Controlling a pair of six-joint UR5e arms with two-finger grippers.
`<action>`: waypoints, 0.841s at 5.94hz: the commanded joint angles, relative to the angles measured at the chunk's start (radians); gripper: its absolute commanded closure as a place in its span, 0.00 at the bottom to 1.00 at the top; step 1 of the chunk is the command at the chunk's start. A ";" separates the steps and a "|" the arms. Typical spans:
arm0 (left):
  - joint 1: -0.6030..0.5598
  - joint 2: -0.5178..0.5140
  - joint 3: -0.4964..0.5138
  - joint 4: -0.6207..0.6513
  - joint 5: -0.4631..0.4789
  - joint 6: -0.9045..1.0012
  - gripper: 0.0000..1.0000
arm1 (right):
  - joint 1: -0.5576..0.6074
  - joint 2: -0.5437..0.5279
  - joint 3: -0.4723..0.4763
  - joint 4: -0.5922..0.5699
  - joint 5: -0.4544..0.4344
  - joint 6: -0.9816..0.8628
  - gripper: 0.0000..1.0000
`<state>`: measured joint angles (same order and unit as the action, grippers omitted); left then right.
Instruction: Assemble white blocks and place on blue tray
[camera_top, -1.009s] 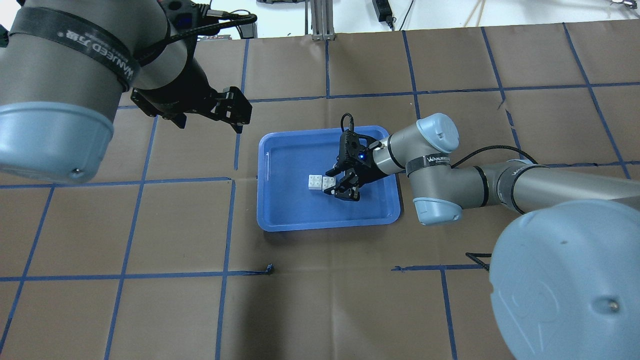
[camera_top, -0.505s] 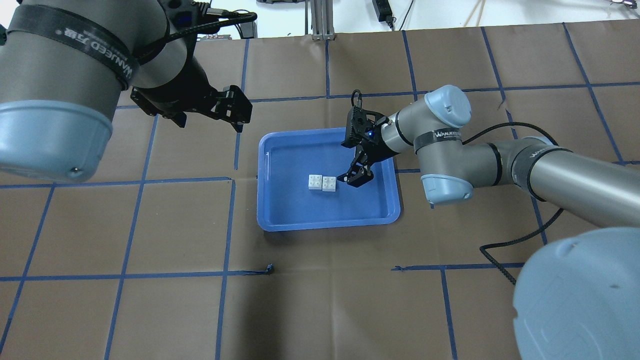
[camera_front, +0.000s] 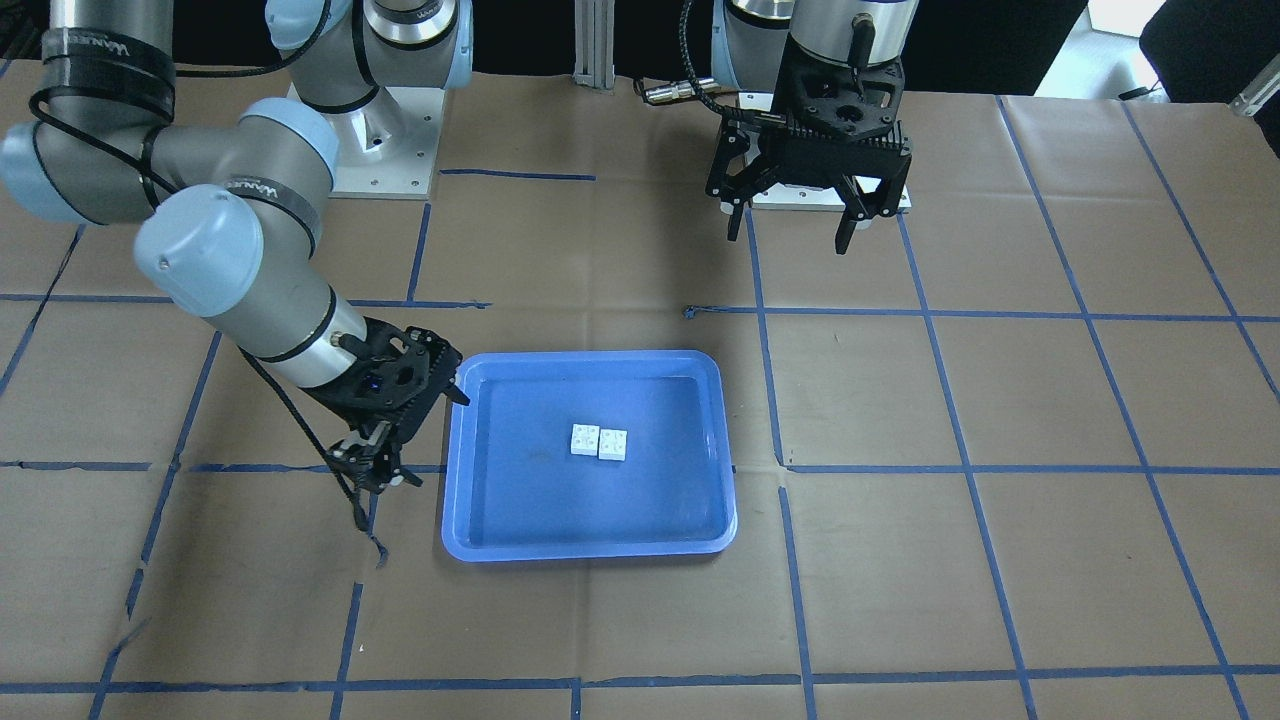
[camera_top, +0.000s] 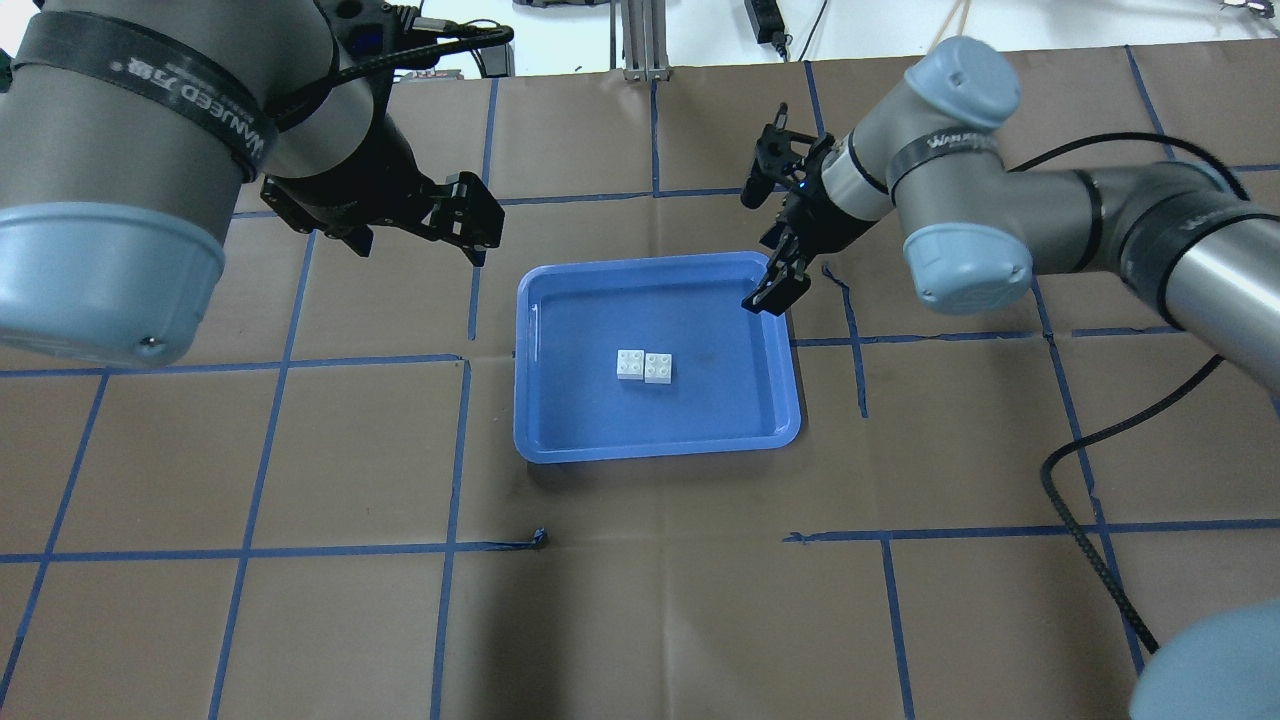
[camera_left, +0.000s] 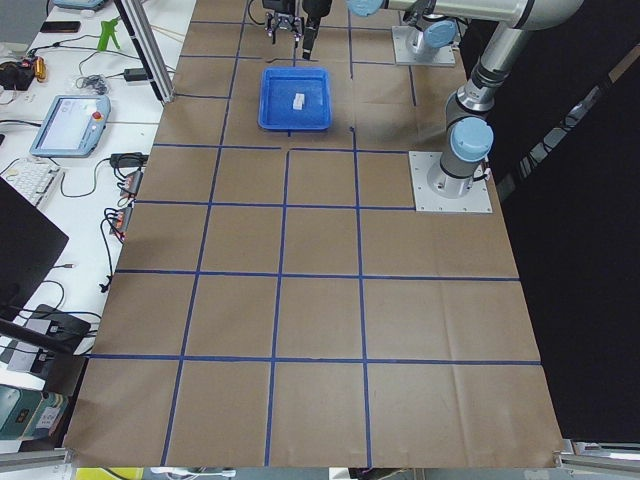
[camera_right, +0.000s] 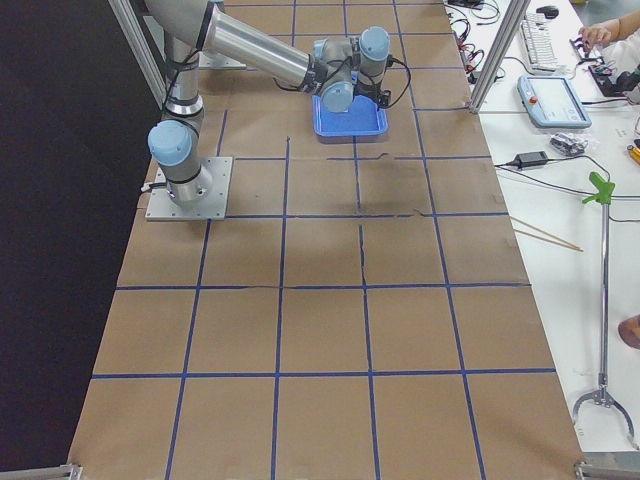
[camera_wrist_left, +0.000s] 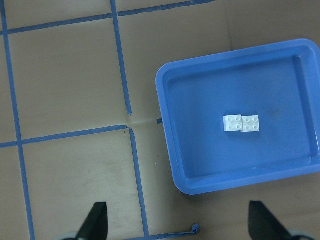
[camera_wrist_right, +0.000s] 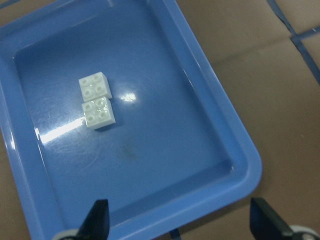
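Bricks first: two small white square plastic blocks (camera_top: 645, 366) with studded tops lie touching, side by side, at the centre of the large shallow blue plastic tray (camera_top: 655, 450), mid-frame in the overhead view. They look light, rigid and slick, so pinching opposite flat walls should hold best. The right gripper (camera_top: 772, 297) hangs near the tray's upper-right corner, fingers spread and empty. The left gripper (camera_front: 790, 232), upper right in the front-facing view, is likewise spread.

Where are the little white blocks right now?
In the overhead view, the white blocks sit side by side near the middle of the blue tray, with the right gripper up at the tray's far right corner.
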<state>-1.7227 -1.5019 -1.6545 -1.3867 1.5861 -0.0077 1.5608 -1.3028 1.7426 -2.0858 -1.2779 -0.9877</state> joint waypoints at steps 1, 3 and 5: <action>0.000 0.000 0.001 0.002 0.000 0.000 0.01 | -0.037 -0.074 -0.038 0.155 -0.134 0.406 0.00; 0.000 0.000 0.001 0.003 0.000 0.000 0.01 | -0.039 -0.151 -0.078 0.301 -0.282 0.748 0.00; 0.000 0.000 0.001 0.003 0.000 0.000 0.01 | -0.036 -0.164 -0.186 0.491 -0.273 0.956 0.00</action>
<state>-1.7226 -1.5018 -1.6536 -1.3837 1.5861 -0.0077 1.5227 -1.4607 1.6095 -1.6839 -1.5525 -0.1369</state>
